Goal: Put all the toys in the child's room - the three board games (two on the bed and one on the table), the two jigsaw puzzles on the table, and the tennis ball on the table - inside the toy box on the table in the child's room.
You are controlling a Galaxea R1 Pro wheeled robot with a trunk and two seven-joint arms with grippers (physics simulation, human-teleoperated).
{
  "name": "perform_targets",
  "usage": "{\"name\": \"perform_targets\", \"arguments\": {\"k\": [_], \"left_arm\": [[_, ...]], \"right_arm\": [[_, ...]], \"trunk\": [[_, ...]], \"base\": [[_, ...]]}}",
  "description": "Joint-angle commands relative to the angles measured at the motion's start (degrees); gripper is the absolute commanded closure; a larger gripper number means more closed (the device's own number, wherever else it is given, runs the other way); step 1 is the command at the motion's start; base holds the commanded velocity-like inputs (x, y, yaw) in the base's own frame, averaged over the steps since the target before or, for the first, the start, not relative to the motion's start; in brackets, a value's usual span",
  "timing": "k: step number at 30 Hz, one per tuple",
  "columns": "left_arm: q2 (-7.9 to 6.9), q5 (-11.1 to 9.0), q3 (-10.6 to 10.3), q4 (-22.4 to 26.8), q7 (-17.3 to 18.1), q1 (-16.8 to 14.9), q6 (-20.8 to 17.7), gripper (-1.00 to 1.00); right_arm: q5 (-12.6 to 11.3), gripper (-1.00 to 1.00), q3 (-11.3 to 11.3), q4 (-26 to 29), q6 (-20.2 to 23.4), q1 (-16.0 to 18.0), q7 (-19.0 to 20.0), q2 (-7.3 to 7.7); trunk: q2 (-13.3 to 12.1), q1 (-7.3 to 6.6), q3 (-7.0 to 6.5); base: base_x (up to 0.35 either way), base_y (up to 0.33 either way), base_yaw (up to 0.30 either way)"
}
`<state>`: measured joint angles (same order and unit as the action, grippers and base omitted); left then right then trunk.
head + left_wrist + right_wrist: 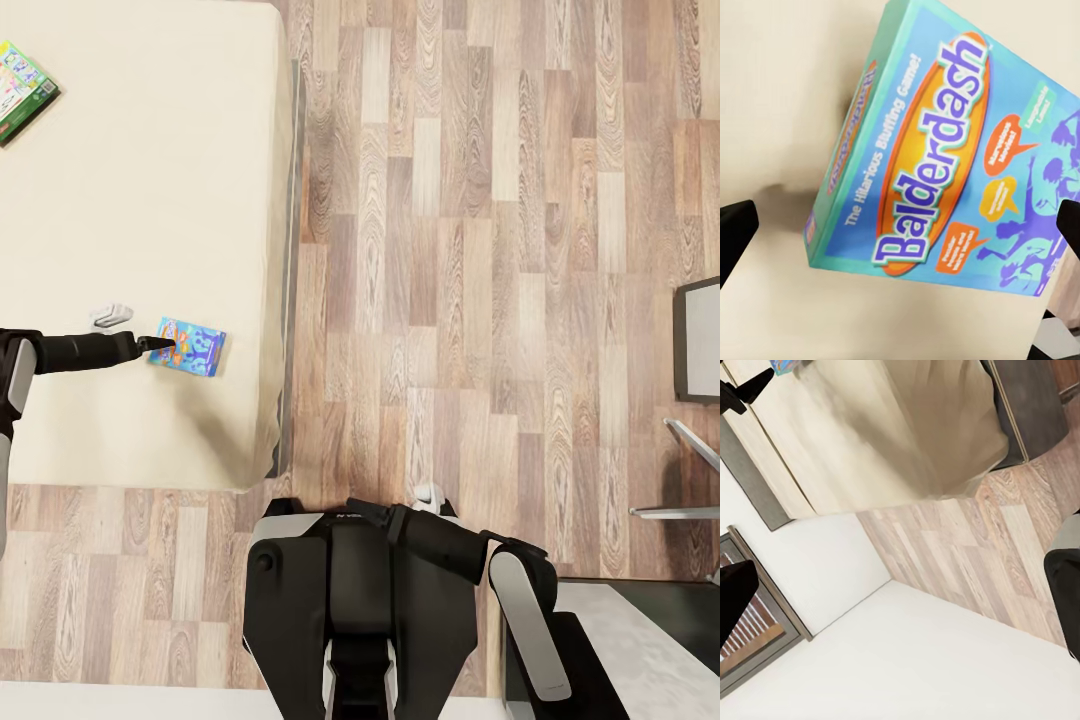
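Beige mattress fabric of the bed (130,180) takes up the left of the head view, and two of the three board games lie flat on it. The green-edged cartoon-covered game box (22,90) sits at the far left edge, well apart from my arms. The small blue Balderdash box (188,346) lies near the bed's right edge, closer to me.

My left gripper (160,345) reaches across the mattress from the left and meets the near edge of the Balderdash box. In the left wrist view its dark fingertips (735,232) stand wide apart on either side of the Balderdash box (945,157), with nothing clamped between them. I judge this as alignment for a grasp: the jaws straddle the box so that closing would pinch its two short sides. Whether a fingertip already touches the cardboard cannot be determined.

Wood-plank floor (450,250) separates the bed from the table (640,640) at the lower right, where the box must finally go; the toy box cannot be identified from here.

My right gripper (900,577) is folded close to my trunk, fingers spread wide and empty, parked clear of the working arm.
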<state>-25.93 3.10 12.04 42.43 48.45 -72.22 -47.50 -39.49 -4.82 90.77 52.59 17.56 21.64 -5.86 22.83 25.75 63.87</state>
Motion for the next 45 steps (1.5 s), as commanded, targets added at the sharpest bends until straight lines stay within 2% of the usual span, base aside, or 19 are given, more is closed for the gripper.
{"name": "perform_targets", "arguments": {"k": [1,4,12,15,18,21,45], "left_arm": [[0.05,0.33,0.18,0.03,0.37,-0.03,-0.36,-1.00],[0.13,0.33,0.18,0.03,0.35,-0.03,-0.38,-1.00],[1.69,0.36,0.18,0.03,0.31,-0.03,-0.40,-1.00],[2.94,0.40,0.19,0.03,-0.30,-0.03,-0.45,-1.00],[4.35,0.38,0.18,0.03,-2.58,-0.03,-0.48,-1.00],[5.00,0.23,0.23,0.03,-4.08,-0.03,-0.49,-1.00],[6.14,-0.10,0.18,0.03,-4.63,-0.03,-0.63,-1.00]], "right_arm": [[0.31,-1.00,0.07,0.02,0.23,0.02,0.33,-0.03],[0.30,-1.00,0.04,0.02,0.23,0.02,0.33,-0.03],[0.30,-1.00,-0.01,0.02,0.23,0.02,0.33,-0.07],[0.30,-1.00,-0.01,0.02,0.23,0.02,0.33,-0.10],[0.29,-1.00,-0.02,0.02,0.23,0.02,0.33,-0.06],[0.31,-1.00,0.00,0.02,0.23,0.02,0.33,-0.04],[0.30,-1.00,0.07,0.02,0.23,0.02,0.33,0.06]], "trunk": [[0.09,0.04,0.05],[0.09,0.04,0.05],[0.09,0.04,0.05],[0.09,0.04,0.05],[0.09,0.04,0.05],[0.09,0.04,0.05],[0.09,0.04,0.05]], "base": [[0.000,0.000,0.000],[0.000,0.000,0.000],[0.000,0.000,0.000],[0.000,0.000,0.000],[0.000,0.000,0.000],[0.000,0.000,0.000],[0.000,0.000,0.000]]}}
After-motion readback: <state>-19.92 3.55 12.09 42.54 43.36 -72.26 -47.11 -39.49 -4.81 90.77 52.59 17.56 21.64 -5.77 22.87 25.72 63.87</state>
